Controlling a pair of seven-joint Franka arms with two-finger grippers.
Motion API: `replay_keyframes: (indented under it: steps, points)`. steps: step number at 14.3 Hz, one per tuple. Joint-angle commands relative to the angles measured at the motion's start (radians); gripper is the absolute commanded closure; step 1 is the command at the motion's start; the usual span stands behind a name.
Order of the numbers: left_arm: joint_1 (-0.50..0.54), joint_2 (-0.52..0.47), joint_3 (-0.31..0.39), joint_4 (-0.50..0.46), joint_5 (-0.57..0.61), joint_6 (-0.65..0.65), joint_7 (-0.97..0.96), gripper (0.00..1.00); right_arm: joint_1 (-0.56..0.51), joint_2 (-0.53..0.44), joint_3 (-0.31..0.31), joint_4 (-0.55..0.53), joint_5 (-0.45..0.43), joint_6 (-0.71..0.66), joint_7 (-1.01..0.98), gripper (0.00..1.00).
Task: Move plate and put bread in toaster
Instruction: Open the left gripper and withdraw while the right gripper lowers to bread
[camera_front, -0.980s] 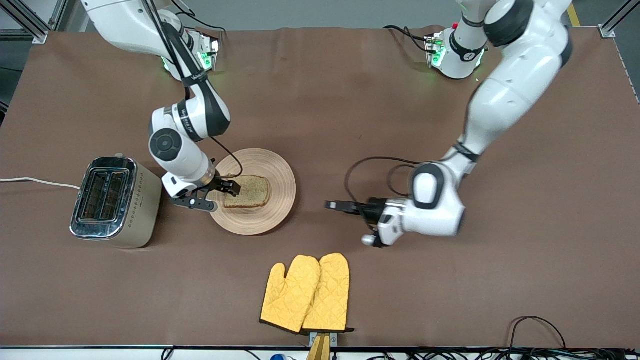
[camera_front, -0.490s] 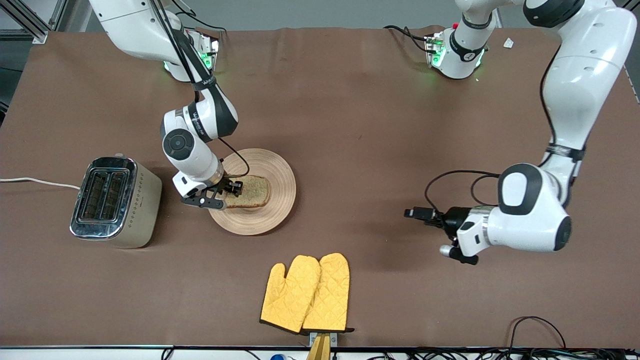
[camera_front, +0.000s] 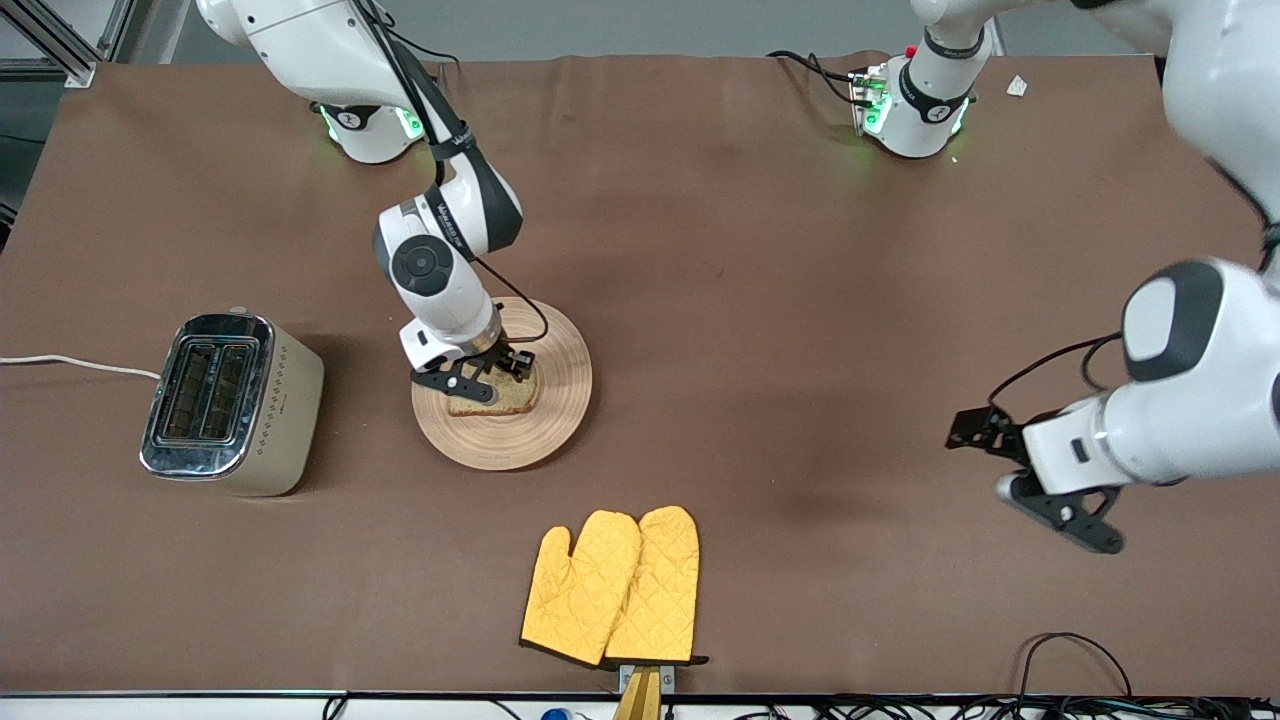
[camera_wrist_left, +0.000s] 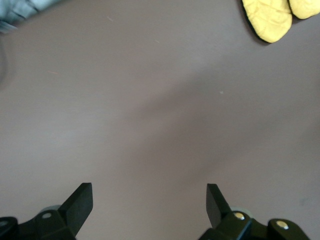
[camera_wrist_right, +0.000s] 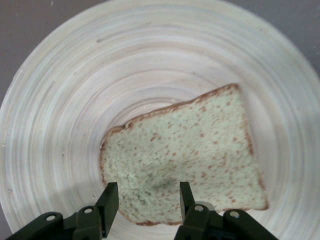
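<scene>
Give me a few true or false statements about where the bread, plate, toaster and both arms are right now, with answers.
1. The bread is in the toaster. False: it is at the plate.
2. The right gripper has its jaws closed on the bread. False: they are part open above it.
3. The left gripper holds the oven mitts. False: its jaws are open and empty, over bare table toward the left arm's end.
4. The toaster stands beside the plate, toward the right arm's end of the table. True.
5. The oven mitts lie on the plate. False: they lie on the table, nearer to the front camera than the plate.
</scene>
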Motion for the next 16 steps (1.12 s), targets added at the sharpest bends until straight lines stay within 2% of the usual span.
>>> replay_keyframes:
  steps: [1,3,5,8,9,12,13,14,16]
  points:
    - [-0.009,-0.126,0.009,-0.029,0.041,-0.081,-0.051,0.00,0.043,0.056,-0.013,0.050,-0.012,0.001,0.062,0.42]
    - [0.011,-0.174,0.018,-0.032,-0.034,-0.127,-0.116,0.00,0.052,0.068,-0.015,0.066,-0.014,-0.002,0.079,0.42]
    - [0.080,-0.259,0.011,-0.084,-0.128,-0.144,-0.224,0.00,0.066,0.082,-0.016,0.072,-0.014,-0.002,0.084,0.43]
    - [0.088,-0.344,0.014,-0.106,-0.131,-0.144,-0.236,0.00,0.081,0.099,-0.021,0.073,-0.018,0.000,0.101,0.44]
    - [0.091,-0.372,0.015,-0.127,-0.131,-0.144,-0.236,0.00,0.084,0.104,-0.022,0.073,-0.031,0.001,0.101,0.49]
    - [0.132,-0.406,0.014,-0.147,-0.137,-0.142,-0.228,0.00,0.084,0.110,-0.021,0.073,-0.077,0.007,0.107,0.76]
    - [0.126,-0.424,0.024,-0.150,-0.137,-0.150,-0.226,0.00,0.084,0.113,-0.022,0.073,-0.080,0.012,0.107,0.82]
    - [0.120,-0.442,0.049,-0.162,-0.137,-0.152,-0.222,0.00,0.083,0.119,-0.022,0.073,-0.080,0.023,0.107,0.87]
    - [0.026,-0.484,0.180,-0.196,-0.165,-0.152,-0.211,0.00,0.081,0.127,-0.022,0.073,-0.080,0.027,0.107,0.95]
